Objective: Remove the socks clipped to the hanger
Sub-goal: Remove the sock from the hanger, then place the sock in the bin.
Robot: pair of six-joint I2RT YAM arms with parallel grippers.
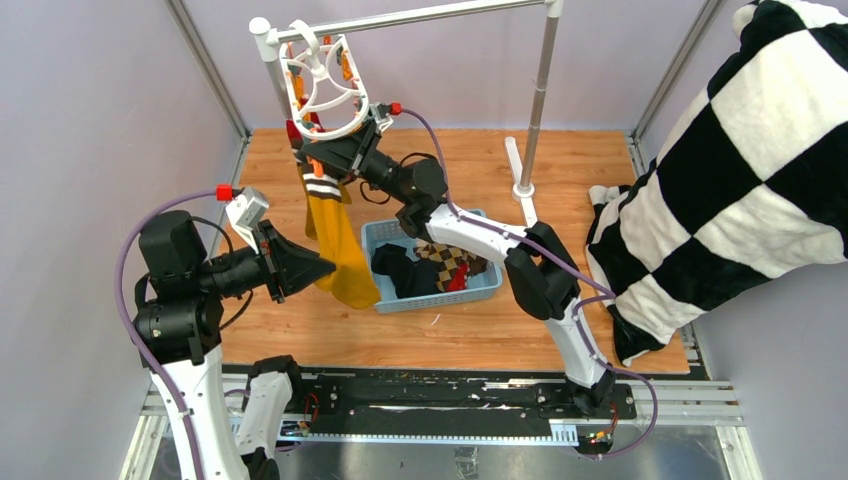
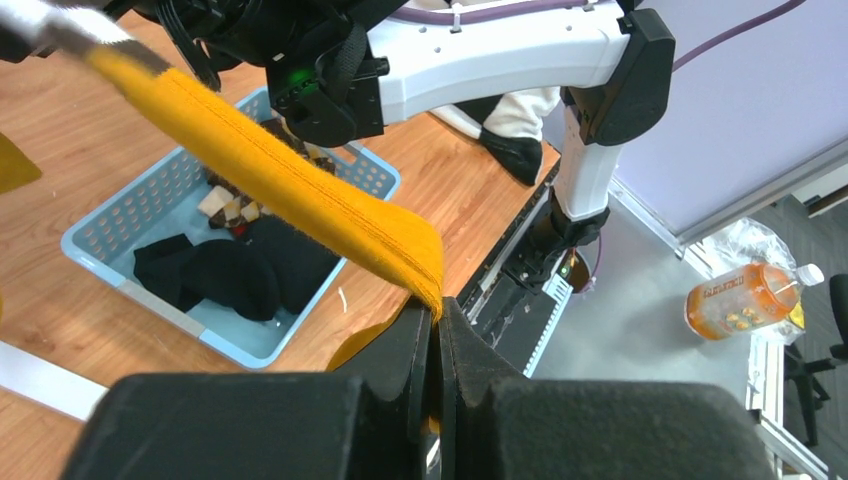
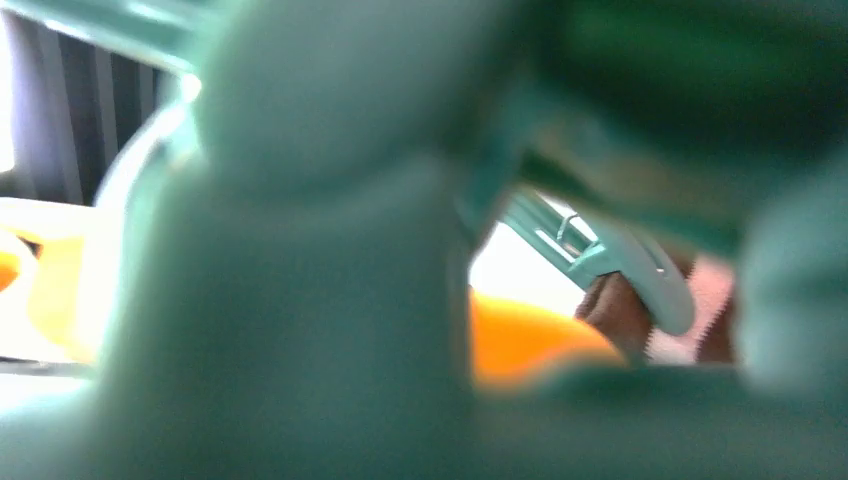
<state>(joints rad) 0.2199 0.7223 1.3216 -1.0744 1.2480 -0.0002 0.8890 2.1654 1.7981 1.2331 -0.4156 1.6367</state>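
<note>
The white round hanger [image 1: 322,88] hangs from the rail at the back left. A mustard yellow sock [image 1: 340,250] with a striped cuff hangs from its pegs. My left gripper [image 1: 322,268] is shut on the sock's lower part; the left wrist view shows the jaws [image 2: 437,312] pinching the yellow fabric [image 2: 280,180], which is pulled taut. My right gripper [image 1: 322,152] is up against the pegs at the sock's cuff. Its wrist view is blurred by teal pegs [image 3: 600,250], an orange peg [image 3: 520,345] and brown fabric [image 3: 620,310]; its fingers do not show.
A blue basket [image 1: 490,285] on the wooden table holds a dark sock [image 1: 405,270] and an argyle sock [image 1: 448,258]. The grey rail stand [image 1: 538,100] rises behind it. A checkered blanket [image 1: 720,170] hangs at the right. A bottle [image 2: 745,300] stands beyond the table's edge.
</note>
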